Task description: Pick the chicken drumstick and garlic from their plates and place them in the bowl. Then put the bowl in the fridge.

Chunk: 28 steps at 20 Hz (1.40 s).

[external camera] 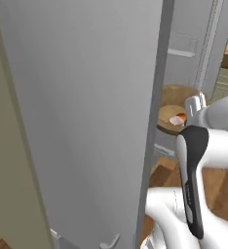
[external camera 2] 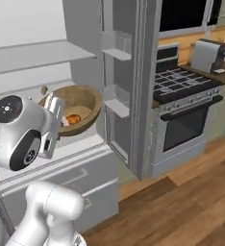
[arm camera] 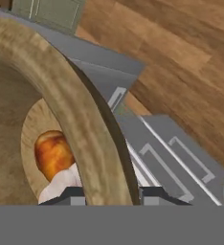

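Bowl [external camera 2: 81,106], tan wood with a lighter inside, is hanging tilted in the air in front of the open fridge [external camera 2: 85,29], carrying the orange-brown drumstick [arm camera: 51,153] and whitish garlic [arm camera: 61,184]. Tool [arm camera: 111,194] is clamping the bowl's rim between its fingertips. Right base view is also showing the stove [external camera 2: 181,96].

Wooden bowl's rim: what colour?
Tan-brown wood grain on the wide wooden bowl, clearest in the hand view.

The tall grey fridge [external camera 2: 85,29] stands open, its flat grey door [external camera: 82,121] swung out on the left. The wide tan wooden bowl [external camera 2: 88,103] hangs from the gripper beside the door bins [external camera 2: 115,103]. In the fridge, room remains under the upper clear shelf [external camera 2: 37,55].
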Available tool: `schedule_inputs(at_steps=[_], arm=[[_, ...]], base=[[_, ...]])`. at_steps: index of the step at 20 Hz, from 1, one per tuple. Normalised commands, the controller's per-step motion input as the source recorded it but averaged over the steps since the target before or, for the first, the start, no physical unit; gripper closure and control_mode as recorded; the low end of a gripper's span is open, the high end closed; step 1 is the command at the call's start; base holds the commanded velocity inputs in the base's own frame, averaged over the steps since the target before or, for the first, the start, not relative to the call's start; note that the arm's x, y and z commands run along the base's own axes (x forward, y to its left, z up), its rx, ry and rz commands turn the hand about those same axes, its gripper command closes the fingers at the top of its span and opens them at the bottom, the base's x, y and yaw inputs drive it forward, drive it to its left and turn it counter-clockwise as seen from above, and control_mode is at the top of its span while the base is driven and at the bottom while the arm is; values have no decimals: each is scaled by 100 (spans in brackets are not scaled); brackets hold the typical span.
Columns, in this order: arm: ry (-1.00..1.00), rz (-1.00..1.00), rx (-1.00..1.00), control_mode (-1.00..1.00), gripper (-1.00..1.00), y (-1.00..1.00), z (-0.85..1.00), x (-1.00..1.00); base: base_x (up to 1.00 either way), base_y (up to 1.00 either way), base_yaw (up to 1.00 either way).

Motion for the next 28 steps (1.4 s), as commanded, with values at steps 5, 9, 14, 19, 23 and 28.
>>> schedule_inputs(at_steps=[5,9,14,19,23,28], arm=[[0,0,0,100,100,0,0,0],[0,0,0,100,100,0,0,0],[0,0,0,100,100,0,0,0],[0,0,0,100,100,0,0,0],[0,0,0,100,100,0,0,0],[0,0,0,100,100,0,0,0]], base=[[28,-21,65],[0,-21,67],[0,-65,65],[1,-80,49],[30,-5,18],[70,2,8]])
